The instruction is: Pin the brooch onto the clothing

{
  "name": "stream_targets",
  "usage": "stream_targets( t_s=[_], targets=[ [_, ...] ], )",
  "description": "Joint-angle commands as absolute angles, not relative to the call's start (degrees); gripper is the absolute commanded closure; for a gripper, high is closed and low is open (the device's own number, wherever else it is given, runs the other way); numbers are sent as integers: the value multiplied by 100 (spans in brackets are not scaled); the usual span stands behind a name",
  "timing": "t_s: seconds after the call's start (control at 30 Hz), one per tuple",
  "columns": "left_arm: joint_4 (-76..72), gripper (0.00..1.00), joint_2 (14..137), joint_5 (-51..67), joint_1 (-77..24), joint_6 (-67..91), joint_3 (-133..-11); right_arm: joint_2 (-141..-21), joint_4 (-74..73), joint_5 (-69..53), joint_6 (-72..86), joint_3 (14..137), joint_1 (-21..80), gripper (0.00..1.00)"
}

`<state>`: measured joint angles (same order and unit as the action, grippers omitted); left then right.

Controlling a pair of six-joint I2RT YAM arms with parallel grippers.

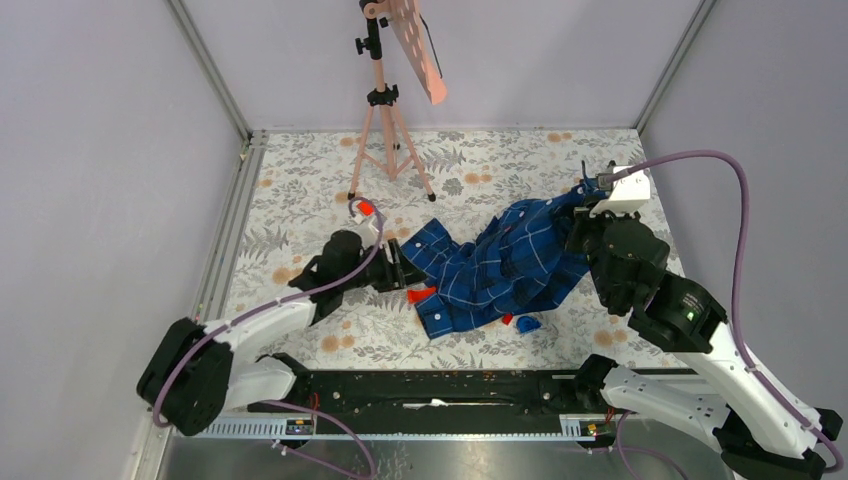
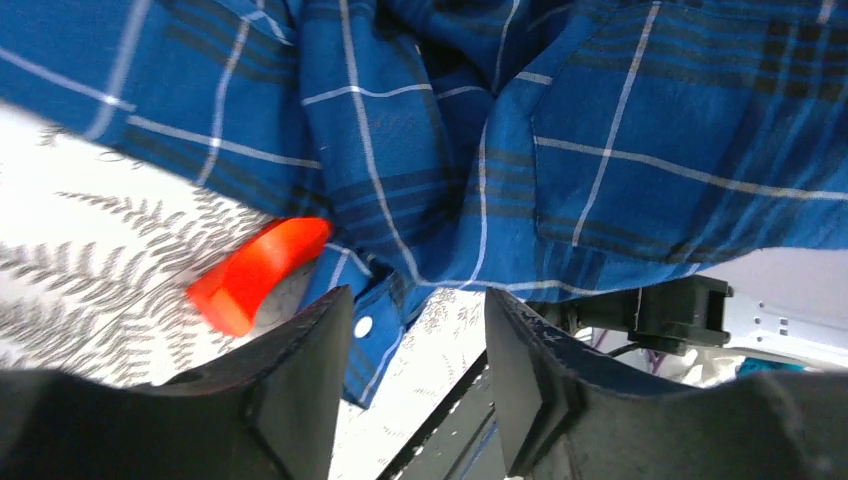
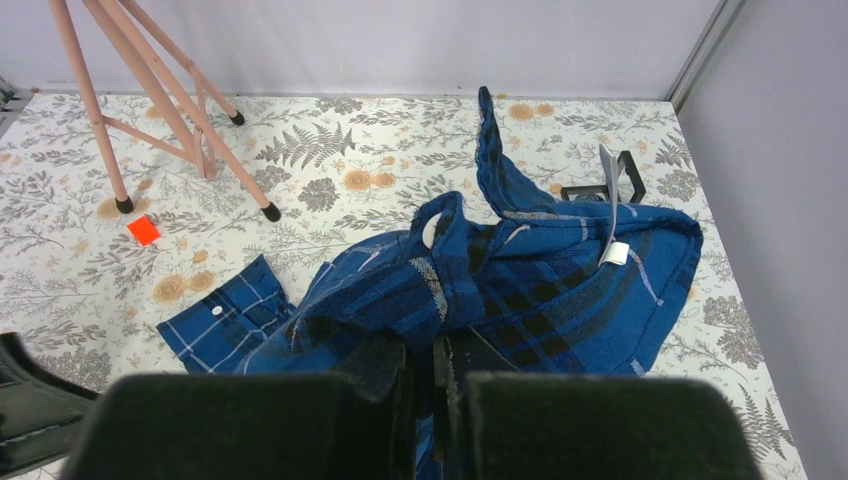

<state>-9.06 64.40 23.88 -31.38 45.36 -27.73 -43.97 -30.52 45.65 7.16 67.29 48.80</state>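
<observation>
Two states: my right jaws clenched the shirt (image 3: pixel 560 290); my left jaws, released, needed a square bite on the hem (image 2: pixel 385 300).

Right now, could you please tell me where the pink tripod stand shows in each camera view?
Top external: pink tripod stand at top centre, behind the plaid shirt.
Left wrist: not in it.
Right wrist: its legs fill the upper left corner.
Shared landmark: the plaid shirt, seen in all three views.
</observation>
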Motion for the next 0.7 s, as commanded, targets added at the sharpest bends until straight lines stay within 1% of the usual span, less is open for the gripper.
stream_targets(
  t_s=[0.0,0.2,0.33,0.43,0.67],
  targets=[
    [-2212,50,7167,2508,-3459,5175,-3148,-4306,-2727,4699,900,6741,4860,100],
    [-2399,56,8048,1838,-3681,5451,-3562,-4182,-2827,4520,1011,6741,4860,100],
    [-2308,56,8465,1740,-3810,5382,-3810,-4114,-2841,4508,960,6718,4860,100],
    [-2008,56,8662,1428,-4004,5261,-3967,-4114,-2852,4510,907,6723,4860,100],
    [-1660,55,8709,839,-4017,5000,-4041,-4070,-2857,4509,894,6686,4860,100]
  ],
)
